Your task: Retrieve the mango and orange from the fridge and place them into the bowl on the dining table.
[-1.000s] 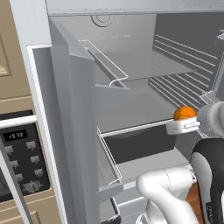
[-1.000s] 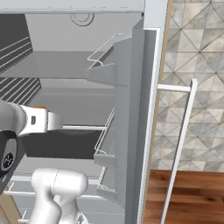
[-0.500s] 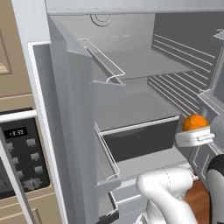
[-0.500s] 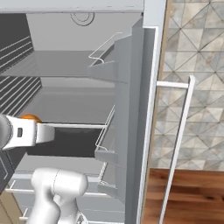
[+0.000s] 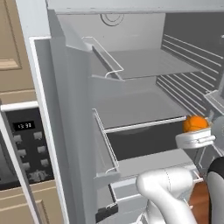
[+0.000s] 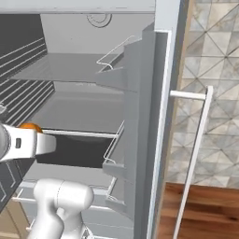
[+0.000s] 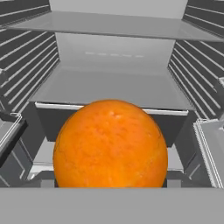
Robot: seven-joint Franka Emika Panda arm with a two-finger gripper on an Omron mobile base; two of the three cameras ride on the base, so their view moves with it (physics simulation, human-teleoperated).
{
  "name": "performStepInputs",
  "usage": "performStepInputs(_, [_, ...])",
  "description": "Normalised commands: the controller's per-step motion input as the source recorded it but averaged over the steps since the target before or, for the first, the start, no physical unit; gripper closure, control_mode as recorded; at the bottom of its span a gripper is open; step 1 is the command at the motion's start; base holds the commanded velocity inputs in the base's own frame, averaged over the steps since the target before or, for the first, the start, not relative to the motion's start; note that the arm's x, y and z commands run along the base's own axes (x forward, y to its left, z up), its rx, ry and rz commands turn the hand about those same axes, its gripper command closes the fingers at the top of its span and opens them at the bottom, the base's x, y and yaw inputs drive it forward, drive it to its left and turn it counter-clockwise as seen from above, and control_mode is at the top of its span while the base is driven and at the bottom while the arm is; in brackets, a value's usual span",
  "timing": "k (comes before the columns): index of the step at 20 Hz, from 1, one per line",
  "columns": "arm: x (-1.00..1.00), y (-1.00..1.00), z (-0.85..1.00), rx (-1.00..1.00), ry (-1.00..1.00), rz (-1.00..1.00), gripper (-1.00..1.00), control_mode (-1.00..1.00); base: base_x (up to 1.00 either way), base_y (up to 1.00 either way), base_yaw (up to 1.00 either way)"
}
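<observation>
Claw (image 5: 197, 131) round smooth, round orange (image 7: 110, 144)

A black-fronted microwave (image 5: 24, 148) sits left under beige cabinets (image 5: 11, 48) — patterned tile wall (image 6: 210, 65) right

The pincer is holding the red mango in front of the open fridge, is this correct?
Not quite. The fruit in the pincer is the orange, a bright orange ball, not the red mango. The hand view shows it clearly, in front of the open fridge.
</observation>
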Motion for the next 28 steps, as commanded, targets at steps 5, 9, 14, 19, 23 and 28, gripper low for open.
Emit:
performStepInputs(5, [0.00,0.00,0.00,0.00,0.00,0.00,1.00,1.00,-0.52,-0.18,0.27])
performStepInputs(9, [0.00,0.00,0.00,0.00,0.00,0.00,1.00,1.00,-0.82,-0.10,0.22])
performStepInputs(14, [0.00,0.00,0.00,0.00,0.00,0.00,1.00,1.00,-0.55,-0.05,0.27])
performStepInputs(19, [0.00,0.00,0.00,0.00,0.00,0.00,1.00,1.00,-0.23,-0.22,0.45])
performStepInputs(23, [0.00,0.00,0.00,0.00,0.00,0.00,1.00,1.00,-0.42,-0.32,0.53])
performStepInputs(28, [0.00,0.00,0.00,0.00,0.00,0.00,1.00,1.00,-0.52,-0.26,0.60])
